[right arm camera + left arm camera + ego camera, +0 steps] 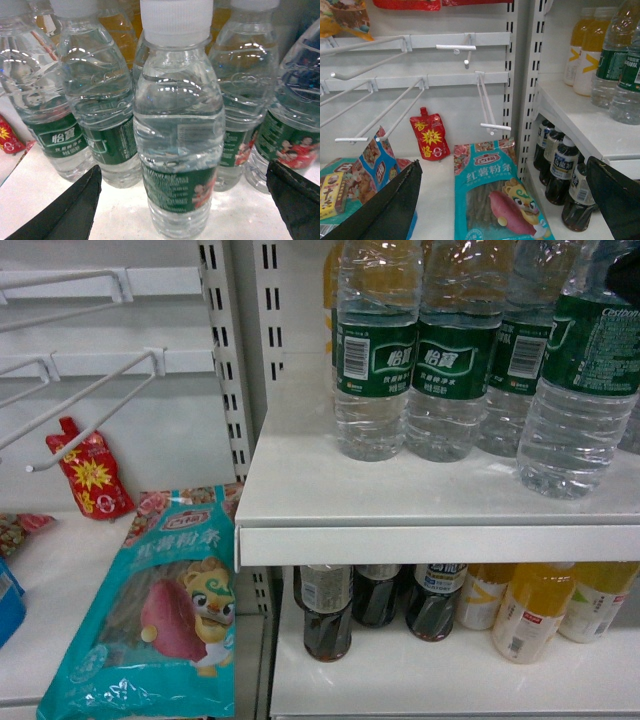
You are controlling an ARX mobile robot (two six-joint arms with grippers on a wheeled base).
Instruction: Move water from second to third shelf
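Several water bottles with green labels stand on the white shelf (300,490) in the head view; one bottle (578,380) stands forward of the row. In the right wrist view that front water bottle (177,135) stands upright on the shelf, squarely between the two black fingers (70,210) of my right gripper (185,202). The gripper is open, with both fingers well apart from the bottle. My left gripper (502,200) is open too, with nothing between its fingers (385,210), and hangs over a teal snack bag (495,195). Neither gripper shows clearly in the head view.
The lower shelf (450,685) holds dark tea bottles (327,615) and yellow drink bottles (535,610). More water bottles (95,100) crowd close behind the front one. To the left are white peg hooks (90,410), a red pouch (90,475) and a teal bag (160,610).
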